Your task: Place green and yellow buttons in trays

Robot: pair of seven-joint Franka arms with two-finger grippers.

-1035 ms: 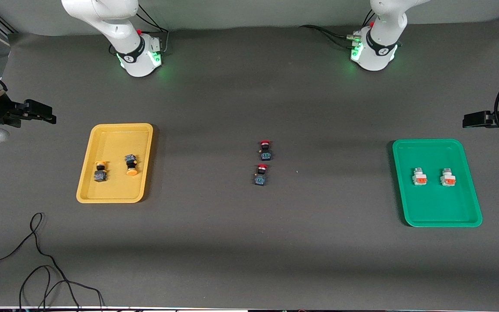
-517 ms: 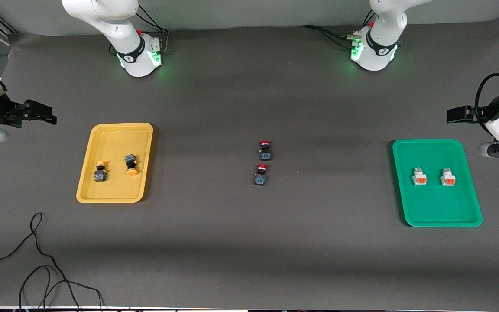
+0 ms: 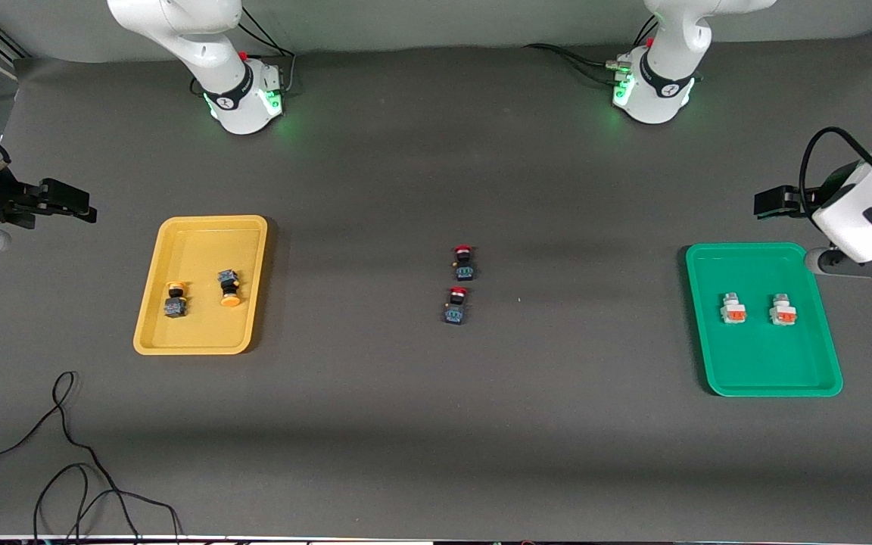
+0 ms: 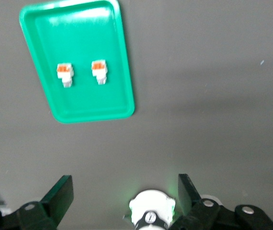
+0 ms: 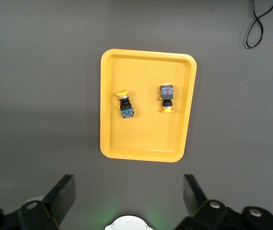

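Note:
The yellow tray (image 3: 201, 242) holds two dark switches with yellow-orange caps (image 3: 175, 299) (image 3: 229, 288). The green tray (image 3: 754, 363) holds two white switches with orange-red blocks (image 3: 733, 308) (image 3: 782, 309). My left gripper (image 3: 773, 202) is open and empty, up over the table beside the green tray's rim. My right gripper (image 3: 73, 203) is open and empty, over the table's end past the yellow tray. The left wrist view shows the green tray (image 4: 88, 103), both white switches (image 4: 65, 74) (image 4: 99, 72) and the open gripper (image 4: 125, 184). The right wrist view shows the yellow tray (image 5: 146, 139), both yellow-capped switches (image 5: 124, 104) (image 5: 167, 98) and the open gripper (image 5: 129, 187).
Two dark switches with red caps (image 3: 464, 262) (image 3: 456, 305) lie on the table's middle between the trays. A loose black cable (image 3: 65, 431) loops near the front edge at the right arm's end. The arm bases (image 3: 243, 94) (image 3: 652, 91) stand along the back.
My left arm has swung toward the table's middle, its gripper now beside the green tray's back corner. The right arm has barely moved. The switches lie still.

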